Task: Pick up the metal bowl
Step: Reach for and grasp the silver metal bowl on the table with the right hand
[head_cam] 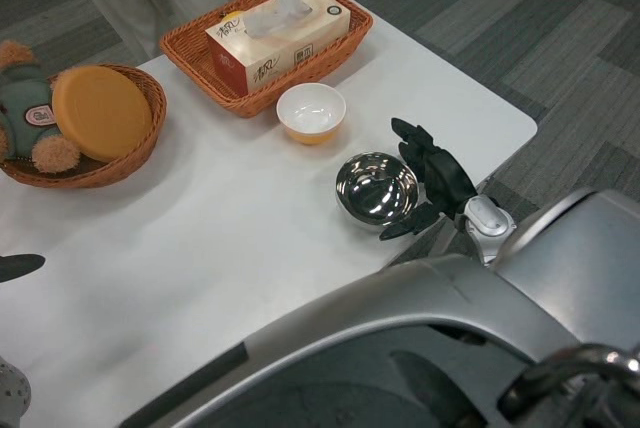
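metal bowl (377,188) upright on white table (200,248), near its right edge, just in front-right of the small orange-and-white bowl (311,112) | right hand (432,180) beside the metal bowl's right rim, fingers spread round it, nothing lifted, grip not closed | left hand (18,267) a dark tip far left of the metal bowl, state cannot be told | tissue box (278,36) in rectangular basket (330,58) beyond the metal bowl

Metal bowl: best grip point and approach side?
Take the metal bowl by its rim on the right side, where the right hand is already spread beside it. It sits upright and open, so the thin rim probably suits a pinch, thumb outside and fingers inside. The orange bowl crowds the far-left side.
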